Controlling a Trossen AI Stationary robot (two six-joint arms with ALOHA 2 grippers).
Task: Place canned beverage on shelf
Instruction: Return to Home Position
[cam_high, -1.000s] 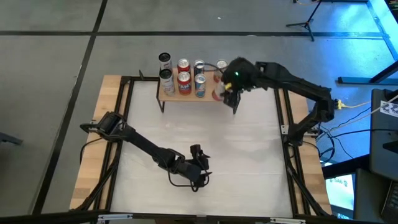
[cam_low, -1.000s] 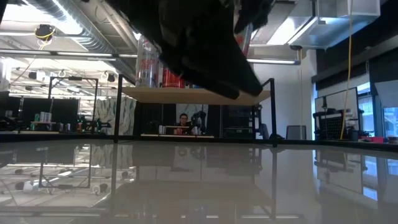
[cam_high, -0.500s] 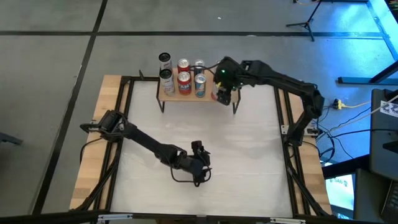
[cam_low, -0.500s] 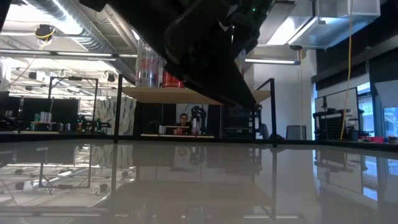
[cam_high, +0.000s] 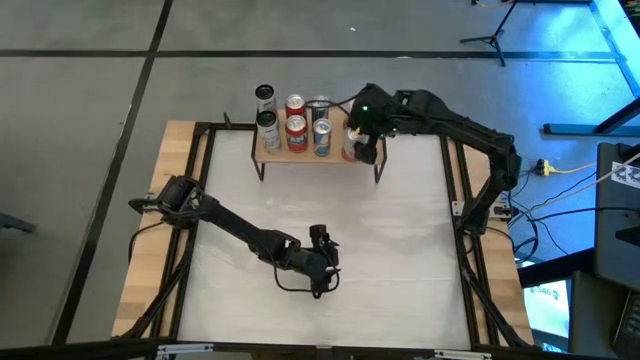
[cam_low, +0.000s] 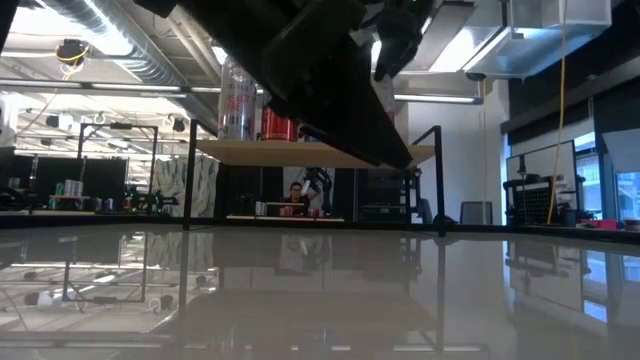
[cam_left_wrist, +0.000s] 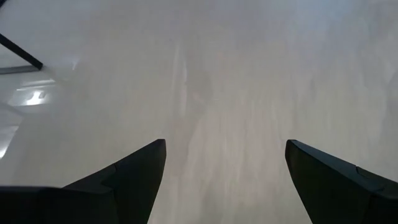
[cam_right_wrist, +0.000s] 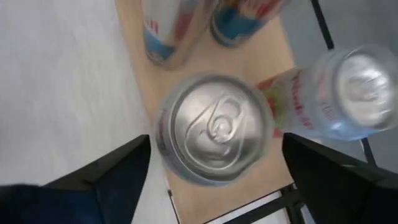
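Hovering over pink can (cam_right_wrist: 214, 127) on shelf (cam_right_wrist: 249, 196), right fingers (cam_right_wrist: 99, 180) apart, neighbour cans (cam_right_wrist: 336, 93) close; left fingers (cam_left_wrist: 124, 180) apart above table (cam_left_wrist: 217, 74).

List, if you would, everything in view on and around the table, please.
table: 1, white top, under both arms
shelf: 1, light wood, black legs, table's far edge
silver-white cans: 2, shelf's left end
red cans: 2, beside those
blue cans: 2, shelf's middle
pink cans: 2, shelf's right end
person: 1, room behind, seen under the shelf
left gripper: 1, dark, open, over the table's near middle
right gripper: 1, dark, open, directly above one pink can
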